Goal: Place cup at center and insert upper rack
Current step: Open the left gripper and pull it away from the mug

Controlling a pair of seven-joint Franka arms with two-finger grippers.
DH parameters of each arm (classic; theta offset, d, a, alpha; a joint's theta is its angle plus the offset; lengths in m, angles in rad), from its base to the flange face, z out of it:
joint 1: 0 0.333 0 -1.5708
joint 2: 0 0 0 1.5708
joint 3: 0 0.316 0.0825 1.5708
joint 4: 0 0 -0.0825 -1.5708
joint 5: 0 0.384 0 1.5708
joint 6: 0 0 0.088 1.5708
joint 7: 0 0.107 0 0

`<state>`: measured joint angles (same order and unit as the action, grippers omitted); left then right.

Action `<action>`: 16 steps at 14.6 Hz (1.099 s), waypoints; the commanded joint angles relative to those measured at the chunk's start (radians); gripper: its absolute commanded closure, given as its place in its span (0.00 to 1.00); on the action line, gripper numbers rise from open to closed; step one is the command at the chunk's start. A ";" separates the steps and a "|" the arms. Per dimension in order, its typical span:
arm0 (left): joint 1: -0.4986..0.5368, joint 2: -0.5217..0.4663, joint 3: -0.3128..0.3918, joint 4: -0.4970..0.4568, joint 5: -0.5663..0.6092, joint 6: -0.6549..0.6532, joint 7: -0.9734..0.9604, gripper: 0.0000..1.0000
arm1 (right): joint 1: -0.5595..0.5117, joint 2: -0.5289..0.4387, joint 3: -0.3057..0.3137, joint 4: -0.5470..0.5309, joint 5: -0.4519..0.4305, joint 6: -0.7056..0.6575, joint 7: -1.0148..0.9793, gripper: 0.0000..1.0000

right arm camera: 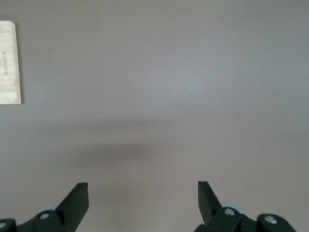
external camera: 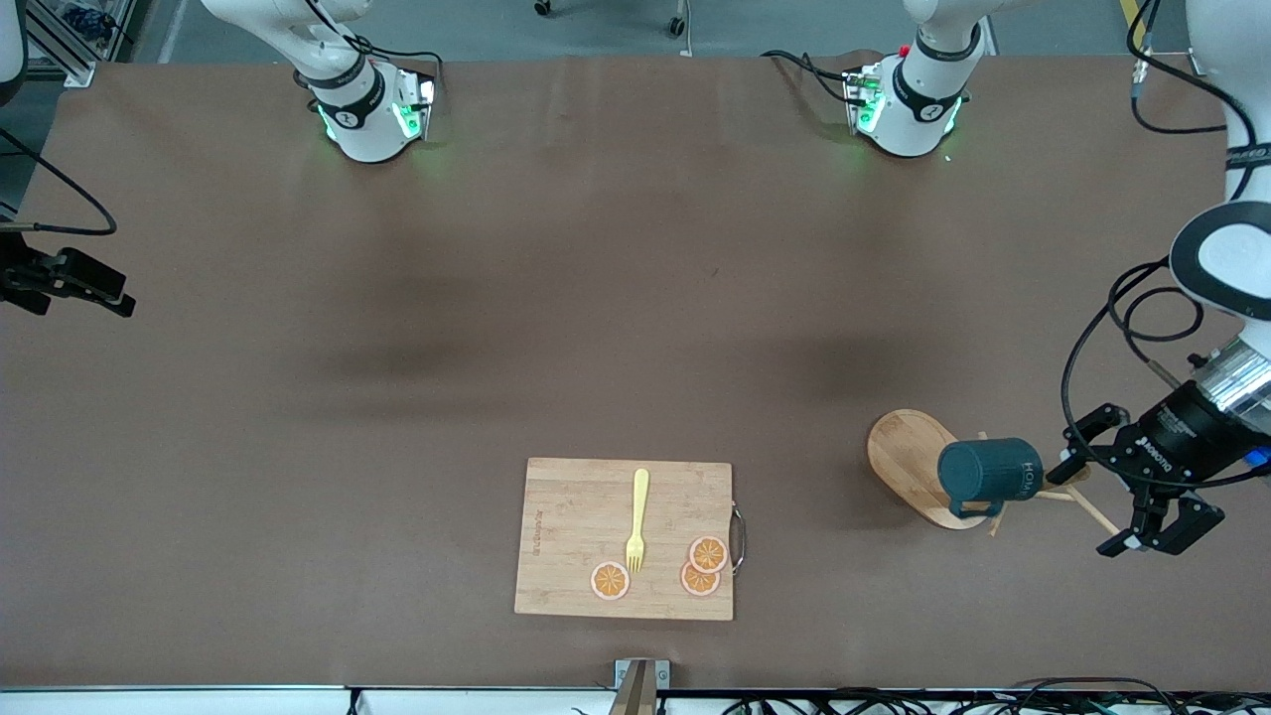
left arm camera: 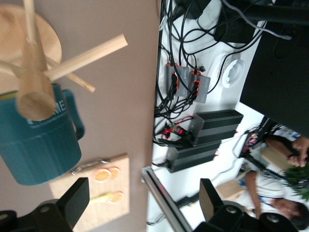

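The cup is not at the center of the surface. It sits at about four o'clock in the front view, toward the left arm's end, up against the mug tree. Its handle is among the thin pegs, and it covers part of the oval base. Whether it hangs from a peg or only leans on the post I cannot tell.

The left gripper hovers just beside the tree at its three o'clock. Its fingers are spread wide and hold nothing, and the post top and pegs lie close in front of them. The right gripper waits at nine o'clock over bare surface, its fingers equally wide and empty.

At six o'clock lies a cutting board with a fork and orange slices on it.

The main risk, as I judge it, is the tree itself:
- If the cup is pulled sideways while its handle is hooked on a peg, the light stand could be dragged or tipped over.
- If the open fingers close in among the pegs, they could strike one or clamp it along with the cup.
- A grip on the rounded, ribbed wall may slip.
- Carried toward the center, the cup could clip the board's metal handle if it travels low.
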<state>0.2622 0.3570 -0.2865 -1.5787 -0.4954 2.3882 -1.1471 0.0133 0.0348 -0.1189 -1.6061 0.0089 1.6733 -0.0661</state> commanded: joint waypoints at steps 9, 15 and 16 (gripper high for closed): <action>0.048 -0.227 0.003 -0.038 0.281 -0.357 0.519 0.00 | 0.002 -0.006 0.008 0.003 -0.012 -0.006 0.008 0.00; 0.081 -0.274 -0.006 -0.030 0.368 -0.440 0.936 0.00 | 0.004 -0.007 0.012 0.006 -0.014 -0.004 0.005 0.00; 0.078 -0.285 -0.008 -0.030 0.406 -0.457 0.967 0.00 | 0.005 -0.007 0.013 0.008 -0.014 -0.003 0.003 0.00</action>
<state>0.3425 0.1112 -0.2839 -1.5894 -0.1562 1.9625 -0.2480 0.0175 0.0347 -0.1120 -1.6046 0.0089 1.6739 -0.0661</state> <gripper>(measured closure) 0.000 0.000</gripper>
